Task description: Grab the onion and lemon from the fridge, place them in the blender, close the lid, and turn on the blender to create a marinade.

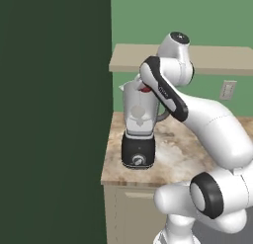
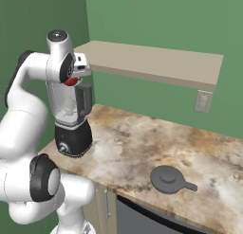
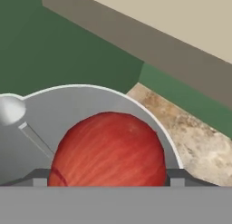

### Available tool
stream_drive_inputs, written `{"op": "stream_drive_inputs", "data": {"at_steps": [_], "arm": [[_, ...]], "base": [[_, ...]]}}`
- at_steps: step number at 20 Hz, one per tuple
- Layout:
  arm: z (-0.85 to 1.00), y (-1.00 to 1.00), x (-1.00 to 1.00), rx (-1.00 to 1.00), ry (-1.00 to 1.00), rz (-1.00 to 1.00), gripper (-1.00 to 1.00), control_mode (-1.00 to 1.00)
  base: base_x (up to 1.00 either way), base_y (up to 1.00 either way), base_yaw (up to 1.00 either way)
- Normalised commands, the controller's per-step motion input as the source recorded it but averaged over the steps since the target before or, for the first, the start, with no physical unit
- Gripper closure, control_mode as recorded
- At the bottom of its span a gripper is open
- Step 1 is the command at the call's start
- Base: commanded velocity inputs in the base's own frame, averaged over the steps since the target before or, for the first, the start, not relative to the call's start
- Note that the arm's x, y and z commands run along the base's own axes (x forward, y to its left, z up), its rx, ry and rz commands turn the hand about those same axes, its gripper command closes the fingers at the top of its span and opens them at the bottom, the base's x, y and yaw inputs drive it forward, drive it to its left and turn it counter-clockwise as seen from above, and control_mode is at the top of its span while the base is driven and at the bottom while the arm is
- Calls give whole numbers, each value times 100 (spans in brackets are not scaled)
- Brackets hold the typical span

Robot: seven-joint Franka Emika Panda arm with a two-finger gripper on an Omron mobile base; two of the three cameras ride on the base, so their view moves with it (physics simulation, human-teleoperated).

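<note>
Centrally in the left base picture, a marbled brown worktop (image 1: 183, 159) runs across the lower half, under a tan shelf (image 2: 156, 62) on a green wall. A dark green panel (image 1: 54, 114) covers the left side of that picture.

On the worktop's left end stands the blender (image 1: 139, 124), upright, its long axis vertical: a clear greyish jug on a squat black base with a round knob facing the camera. Its spout points toward the upper left of the left base picture; its dark handle sticks out on the right. The jug's mouth is open, and what lies at its bottom cannot be made out.

Directly above that open mouth hangs the gripper (image 3: 108, 175), pinching the onion (image 3: 108, 148) between its two fingertips. The onion is a glossy red ball, held at the level of the jug's rim; from the hand camera it sits against the grey inside of the jug.

Lower right in the right base picture, the lid (image 2: 168, 178) lies flat on the worktop, well apart from the blender. A small wall socket (image 2: 203, 101) sits under the shelf.
</note>
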Motion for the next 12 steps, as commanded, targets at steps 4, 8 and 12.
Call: {"op": "stream_drive_inputs", "data": {"at_steps": [4, 8, 12], "arm": [[-20, 20, 4, -1, 7, 0, -100, -100], [-8, 5, 0, 0, 2, 0, -100, -100], [0, -3, 0, 0, 0, -1, -100, -100]], "base": [[0, 0, 0], [0, 0, 0], [0, 0, 0]]}}
